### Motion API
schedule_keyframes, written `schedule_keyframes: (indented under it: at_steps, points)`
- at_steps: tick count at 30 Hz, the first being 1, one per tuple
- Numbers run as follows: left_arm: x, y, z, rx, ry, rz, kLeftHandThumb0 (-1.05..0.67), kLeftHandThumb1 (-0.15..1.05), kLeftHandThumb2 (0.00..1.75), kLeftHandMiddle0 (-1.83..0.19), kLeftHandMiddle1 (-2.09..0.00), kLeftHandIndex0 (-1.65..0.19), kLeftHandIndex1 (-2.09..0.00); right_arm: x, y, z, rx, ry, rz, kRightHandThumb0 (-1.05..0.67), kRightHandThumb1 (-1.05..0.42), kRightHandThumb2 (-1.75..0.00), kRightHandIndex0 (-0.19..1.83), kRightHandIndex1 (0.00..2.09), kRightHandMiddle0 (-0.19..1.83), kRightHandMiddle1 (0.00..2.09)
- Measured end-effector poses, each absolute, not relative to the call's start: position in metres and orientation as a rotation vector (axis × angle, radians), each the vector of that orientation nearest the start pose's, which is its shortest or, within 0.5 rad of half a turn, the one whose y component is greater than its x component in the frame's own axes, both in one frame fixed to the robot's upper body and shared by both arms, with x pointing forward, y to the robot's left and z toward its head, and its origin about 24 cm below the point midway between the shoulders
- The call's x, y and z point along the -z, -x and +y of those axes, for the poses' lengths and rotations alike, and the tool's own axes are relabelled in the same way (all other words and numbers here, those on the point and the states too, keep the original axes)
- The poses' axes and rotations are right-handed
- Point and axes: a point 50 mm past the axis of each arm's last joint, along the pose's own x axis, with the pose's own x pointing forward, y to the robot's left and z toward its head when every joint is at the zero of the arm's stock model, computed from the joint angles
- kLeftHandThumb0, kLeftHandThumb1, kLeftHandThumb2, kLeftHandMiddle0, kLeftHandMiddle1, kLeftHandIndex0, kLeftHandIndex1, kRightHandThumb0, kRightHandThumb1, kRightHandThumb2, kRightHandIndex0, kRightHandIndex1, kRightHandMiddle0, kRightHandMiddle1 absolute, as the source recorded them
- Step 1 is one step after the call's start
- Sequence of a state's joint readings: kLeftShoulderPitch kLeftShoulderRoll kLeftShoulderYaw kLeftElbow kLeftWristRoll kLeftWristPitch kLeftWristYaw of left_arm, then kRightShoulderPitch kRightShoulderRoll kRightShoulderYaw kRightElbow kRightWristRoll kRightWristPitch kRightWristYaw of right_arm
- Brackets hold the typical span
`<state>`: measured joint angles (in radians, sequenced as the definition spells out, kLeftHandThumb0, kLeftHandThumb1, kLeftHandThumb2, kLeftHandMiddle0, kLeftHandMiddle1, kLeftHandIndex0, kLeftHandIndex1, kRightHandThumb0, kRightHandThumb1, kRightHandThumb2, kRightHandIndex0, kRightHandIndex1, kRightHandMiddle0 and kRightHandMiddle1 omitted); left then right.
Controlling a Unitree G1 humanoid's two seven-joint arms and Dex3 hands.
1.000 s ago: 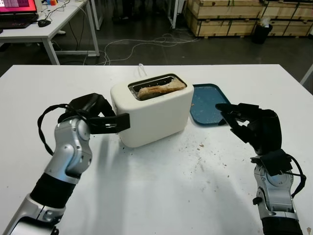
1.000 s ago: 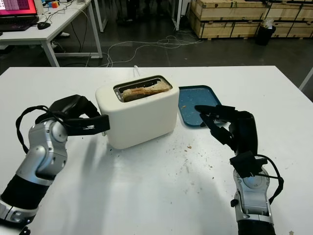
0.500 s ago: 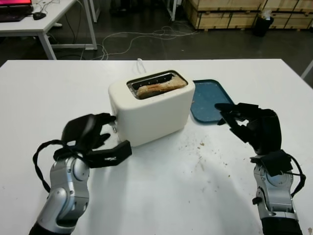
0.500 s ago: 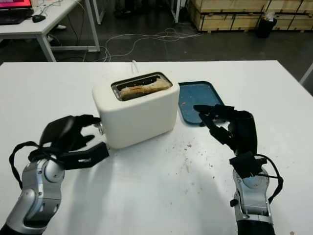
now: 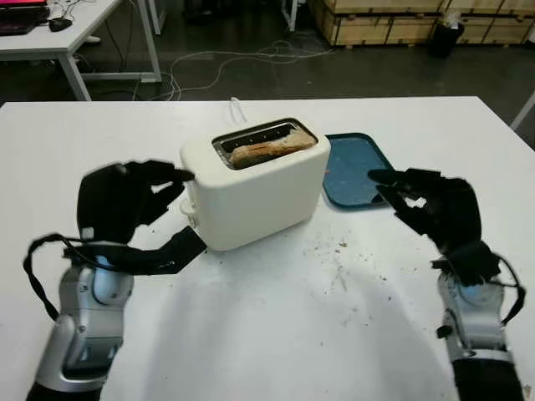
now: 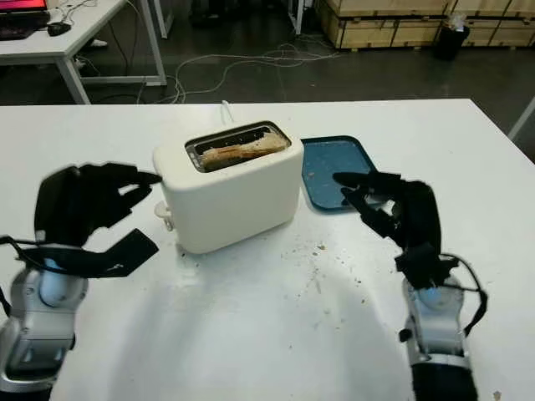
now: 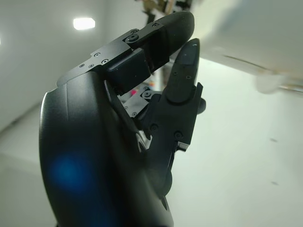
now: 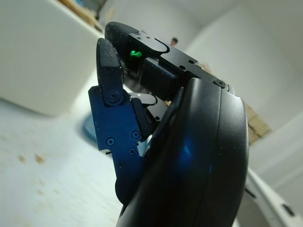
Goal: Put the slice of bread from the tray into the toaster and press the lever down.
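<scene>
The left hand is raised beside the toaster's left end, empty and open, its upper fingertips just at the top corner of that end and its wrist camera mount jutting toward the base below. The small white lever sticks out of that end face, low down, between fingers and camera mount; whether any finger touches it cannot be told. The right hand is held up off the table to the toaster's right, also open and holding nothing, fingertips pointing toward the tray.

The bread sits in the toaster's slot, its browned top edge just showing at the rim. It stands on edge with its long axis along the slot, running from the near left to the far right as the toaster is turned slightly on the table. The toaster is a rounded, cream-white box, with a white cord leaving its far side.

The blue tray lies flat just beside the toaster's right end, with only crumbs on it. Dark crumbs also speckle the table in front of the toaster and toward the right hand.

The table is white and wide, with bare room in front of the toaster, between the two arms, and out to both side edges. Beyond its far edge are the floor with cables and wooden crates.
</scene>
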<state>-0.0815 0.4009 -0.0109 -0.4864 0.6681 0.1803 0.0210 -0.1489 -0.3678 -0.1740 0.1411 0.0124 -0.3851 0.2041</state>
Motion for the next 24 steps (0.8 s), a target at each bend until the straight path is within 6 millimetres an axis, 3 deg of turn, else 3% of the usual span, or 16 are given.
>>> schedule_keyframes:
  at_steps: [3,8,13,17,20,24]
  points:
    - [-0.184,-0.241,0.199,-0.154,-1.067,-0.431,-0.28,0.74,0.0,-1.18,-1.05,-1.37,-0.07,-0.122,-0.277,-0.245,-0.103,0.528,-0.385,-0.44,-0.92,-0.19,0.75,1.29,1.12,0.0]
    - [-0.194,-0.238,0.207,-0.024,-1.184,-0.377,-0.3,0.72,0.0,-1.38,-0.49,-1.44,-0.03,-0.146,-0.287,-0.253,-0.15,0.688,-0.392,-0.42,-0.92,-0.21,0.83,1.14,1.16,0.02]
    - [-0.194,-0.239,0.21,0.07,-1.256,-0.3,-0.28,0.71,0.0,-1.46,-0.24,-1.43,-0.01,-0.156,-0.3,-0.256,-0.194,0.774,-0.364,-0.41,-0.92,-0.22,0.8,1.19,1.15,0.02]
    - [-0.195,-0.242,0.212,0.07,-1.275,-0.279,-0.3,0.71,0.0,-1.49,-0.19,-1.43,0.0,-0.16,-0.308,-0.251,-0.216,0.815,-0.343,-0.39,-0.92,-0.23,0.81,1.16,1.14,0.01]
    - [-0.193,-0.244,0.214,0.058,-1.289,-0.267,-0.27,0.7,0.0,-1.52,-0.19,-1.44,-0.01,-0.159,-0.312,-0.248,-0.227,0.849,-0.331,-0.38,-0.92,-0.24,0.78,1.32,1.17,0.04]
    - [-0.191,-0.246,0.213,0.037,-1.275,-0.267,-0.25,0.71,0.0,-1.51,-0.19,-1.43,0.0,-0.156,-0.316,-0.245,-0.236,0.868,-0.315,-0.37,-0.92,-0.24,0.79,1.31,1.16,0.03]
